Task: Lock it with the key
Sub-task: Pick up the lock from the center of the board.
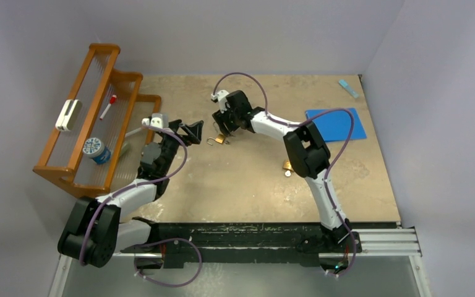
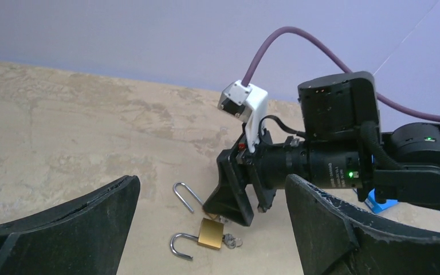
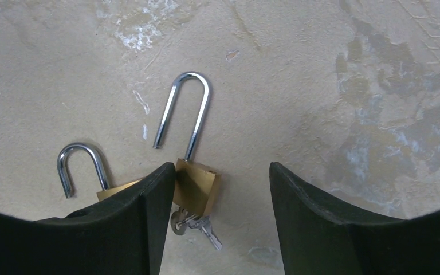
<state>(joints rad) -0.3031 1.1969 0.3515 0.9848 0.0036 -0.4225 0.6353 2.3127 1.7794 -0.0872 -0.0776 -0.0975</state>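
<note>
Top view, centre: right gripper (image 1: 225, 128) above the padlocks (image 1: 220, 140); left gripper (image 1: 193, 131) just left. Left wrist view: its fingers spread wide, empty. Right wrist view, lower middle: fingers parted astride the long-shackle padlock (image 3: 195, 186), keys (image 3: 197, 224) below. Likely light, rigid, slippery; grip the brass body.

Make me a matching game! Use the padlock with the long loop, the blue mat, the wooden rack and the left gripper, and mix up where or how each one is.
Things:
1. long-loop padlock
2. blue mat
3. wooden rack
4. left gripper

Places or states:
A. wide open, holding nothing
B. lying flat at the far right of the table
C. inside the right gripper, loop unlocked
D. at the left side, with a red-capped marker on it

Pairs: 1-C, 2-B, 3-D, 4-A
</note>
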